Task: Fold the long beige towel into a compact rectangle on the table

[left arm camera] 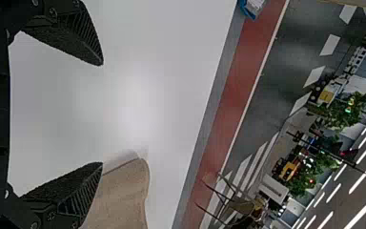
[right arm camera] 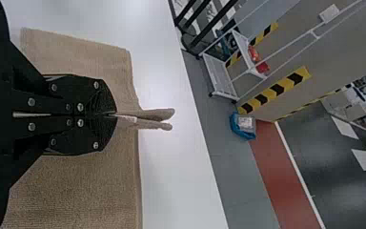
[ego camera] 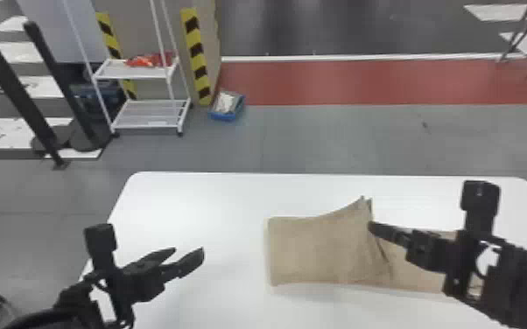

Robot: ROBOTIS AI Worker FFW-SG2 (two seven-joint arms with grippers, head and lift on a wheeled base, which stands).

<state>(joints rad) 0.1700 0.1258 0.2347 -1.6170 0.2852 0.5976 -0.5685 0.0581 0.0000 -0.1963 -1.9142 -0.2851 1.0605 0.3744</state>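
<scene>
My black right gripper, with its two flat fingers, closes on a raised pinch of the long beige cloth towel. Doubled cloth sticks out just past the fingertips. I can't tell whether I have a loose edge or a ridge in the middle.

The towel lies on the right side of the smooth white table, running beneath my right arm, with a tented crease at my grip. My matching black left gripper hangs over the table to the left of the towel, its fingers spread wide and empty.

I judge this to be a fold partly made. To do it well, I should keep the pinch firm, carry it low and level with the long sides, and match the edges before letting go. Released early, the tent could slump askew. My left gripper could steady the near layer, then press the crease flat.

I make out no label or writing on the towel.
</scene>
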